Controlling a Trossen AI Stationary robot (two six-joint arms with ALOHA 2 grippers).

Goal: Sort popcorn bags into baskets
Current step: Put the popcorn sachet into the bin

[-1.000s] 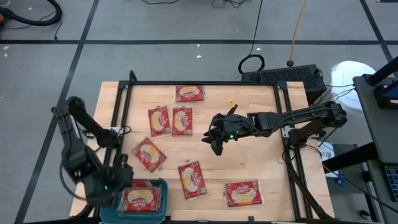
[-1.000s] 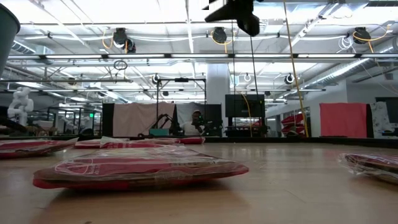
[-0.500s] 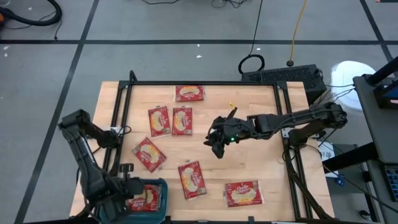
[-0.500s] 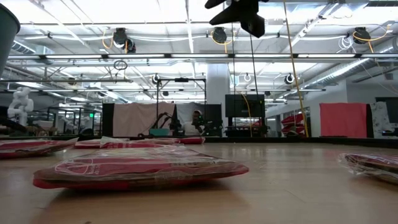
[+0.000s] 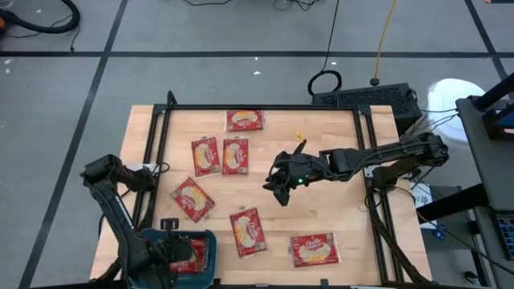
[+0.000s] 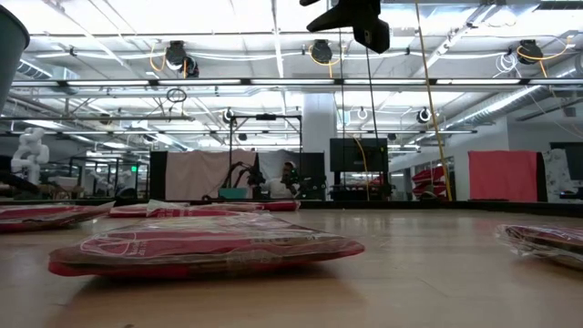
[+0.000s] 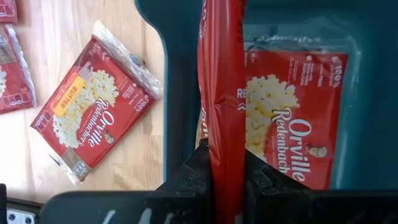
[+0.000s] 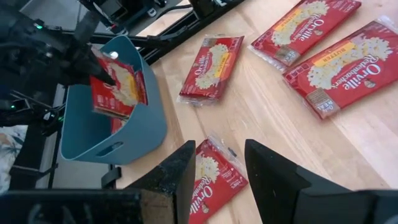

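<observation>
My left gripper (image 5: 178,250) hovers over the teal bin (image 5: 210,241) at the table's near left corner, shut on a red popcorn bag (image 7: 222,93). A second bag (image 7: 292,124) lies flat on the bin's floor. Several more red bags lie flat on the wood, among them one beside the bin (image 7: 93,106), one near the middle (image 5: 248,232) and one toward the near right (image 5: 314,250). My right gripper (image 5: 279,186) hangs open above the table's middle, touching nothing. My left gripper pinches the red bag between its two fingers at the bag's upper edge. The bag stands edge-on to the wrist camera. In the right wrist view it is upright and hangs partly down into the bin.
A black frame rail (image 5: 257,107) runs round the table top. Three bags lie toward the far left (image 5: 244,120), (image 5: 206,155), (image 5: 235,155), and another sits left of centre (image 5: 193,199). Bare wood shows to the right of my right gripper.
My left arm has swung toward the table's near edge, and its gripper has shifted a little to the right, farther over the bin, still shut on the bag. My right arm has stayed almost still.
</observation>
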